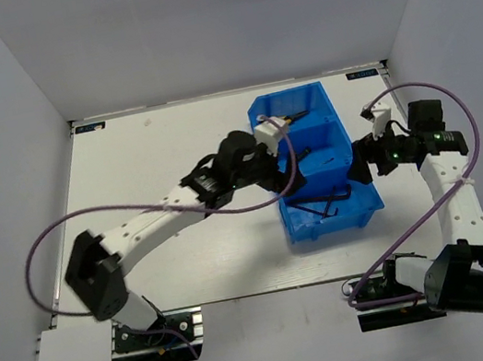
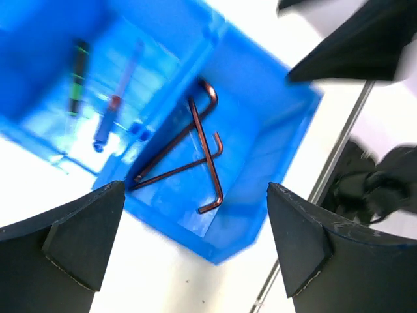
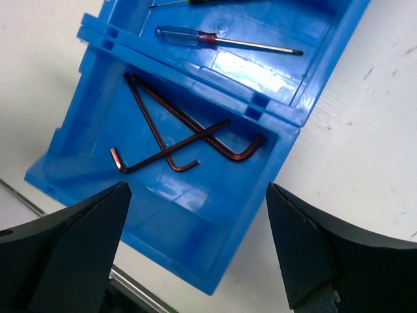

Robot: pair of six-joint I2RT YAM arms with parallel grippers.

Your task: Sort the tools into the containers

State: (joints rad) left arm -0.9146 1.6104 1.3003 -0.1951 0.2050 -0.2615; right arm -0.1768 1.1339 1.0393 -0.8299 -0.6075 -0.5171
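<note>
Three joined blue bins (image 1: 369, 203) stand in a row at mid-table. Three dark L-shaped hex keys (image 1: 327, 204) lie crossed in the nearest bin; they also show in the left wrist view (image 2: 203, 149) and the right wrist view (image 3: 174, 142). The middle bin holds a clear-handled screwdriver (image 3: 221, 41) and a green-and-black one (image 2: 78, 77). A yellow-and-black tool (image 1: 292, 118) shows partly in the far bin. My left gripper (image 1: 271, 175) is open and empty above the bins' left side, as the left wrist view (image 2: 195, 254) shows. My right gripper (image 1: 361, 165) is open and empty at their right side, as the right wrist view (image 3: 195, 251) shows.
Purple cables (image 1: 89, 217) loop from both arms over the table. Grey walls close the left, far and right sides. A metal rail (image 2: 339, 150) runs along the table edge near the bins. White tabletop (image 1: 152, 149) lies left of the bins.
</note>
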